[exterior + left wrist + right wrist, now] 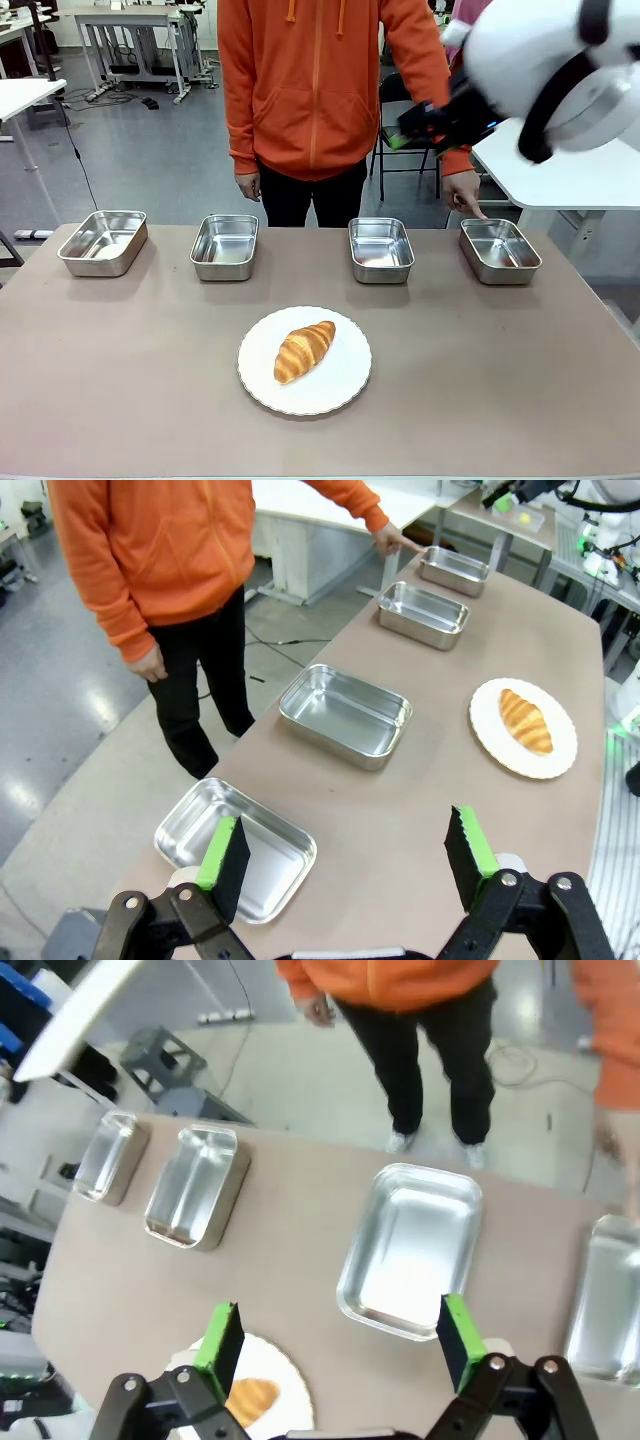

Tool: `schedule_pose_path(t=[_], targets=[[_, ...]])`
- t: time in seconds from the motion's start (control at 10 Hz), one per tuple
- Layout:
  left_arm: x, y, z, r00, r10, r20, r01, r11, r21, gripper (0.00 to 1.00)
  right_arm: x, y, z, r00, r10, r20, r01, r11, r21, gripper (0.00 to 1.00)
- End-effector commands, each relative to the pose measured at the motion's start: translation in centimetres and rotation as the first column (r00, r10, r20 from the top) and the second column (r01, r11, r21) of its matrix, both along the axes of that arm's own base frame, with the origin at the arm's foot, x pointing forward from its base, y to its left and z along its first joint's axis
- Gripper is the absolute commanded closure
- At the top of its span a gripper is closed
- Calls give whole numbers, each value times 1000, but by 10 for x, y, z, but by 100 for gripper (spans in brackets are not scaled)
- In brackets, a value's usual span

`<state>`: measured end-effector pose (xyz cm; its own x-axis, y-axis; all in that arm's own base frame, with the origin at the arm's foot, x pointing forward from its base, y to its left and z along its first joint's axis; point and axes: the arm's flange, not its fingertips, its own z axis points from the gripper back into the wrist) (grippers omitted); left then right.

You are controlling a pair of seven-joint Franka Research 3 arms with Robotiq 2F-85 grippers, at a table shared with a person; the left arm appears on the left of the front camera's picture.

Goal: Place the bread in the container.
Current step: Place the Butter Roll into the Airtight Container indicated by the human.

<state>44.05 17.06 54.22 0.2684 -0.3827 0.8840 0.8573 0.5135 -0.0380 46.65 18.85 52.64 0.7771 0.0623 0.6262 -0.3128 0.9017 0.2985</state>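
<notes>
The bread, a golden-brown croissant (304,350), lies on a round white plate (340,385) at the table's middle front. Four steel containers stand in a row behind it. The person in an orange hoodie touches a finger (472,210) to the rim of the far-right container (499,250). My right gripper (338,1340) is open high above the table, over the third container (410,1250), with the croissant (250,1397) low at its left. My left gripper (346,858) is open above the table near the leftmost container (270,855); the croissant (525,720) lies farther off.
The other containers (103,241) (224,246) (380,248) are empty. My right arm's white body (560,70) hangs at the upper right. A white side table (590,175) stands beyond the table's right corner.
</notes>
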Motion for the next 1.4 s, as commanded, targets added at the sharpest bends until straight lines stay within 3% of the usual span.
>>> schedule_pose_path(t=[0.0, 0.1, 0.2, 0.3, 0.8, 0.9, 1.0, 1.1, 1.3], targets=[[-2, 0, 2, 1000, -4, 14, 4, 1000, -2, 0, -5, 46, -18, 993, -55, -102, 54, 998, -15, 0], [-2, 0, 2, 1000, -4, 14, 4, 1000, -2, 0, -9, 68, -35, 985, -56, -162, 55, 998, -16, 0], [-2, 0, 2, 1000, -4, 14, 4, 1000, -2, 0, -14, 76, -44, 971, 26, -239, -19, 999, 31, 0], [-2, 0, 2, 1000, -4, 14, 4, 1000, -2, 0, -15, 56, -37, 993, -26, -116, 25, 1000, -11, 0], [-2, 0, 2, 1000, -4, 14, 4, 1000, -2, 0, -13, 56, -37, 989, -37, -143, 37, 999, -2, 0], [-2, 0, 2, 1000, -4, 14, 4, 1000, -2, 0, -26, 81, -43, 934, -235, -269, 232, 972, -42, 0], [-2, 0, 2, 1000, -4, 14, 4, 1000, -2, 0, -41, 106, -43, 898, -313, -310, 318, 947, -35, 0], [-2, 0, 2, 1000, -4, 14, 4, 1000, -2, 0, -50, 127, -46, 840, -375, -391, 394, 918, -35, 0], [-2, 0, 2, 1000, -4, 14, 4, 1000, -2, 0, -59, 160, -59, 723, -498, -480, 544, 838, -50, 0]])
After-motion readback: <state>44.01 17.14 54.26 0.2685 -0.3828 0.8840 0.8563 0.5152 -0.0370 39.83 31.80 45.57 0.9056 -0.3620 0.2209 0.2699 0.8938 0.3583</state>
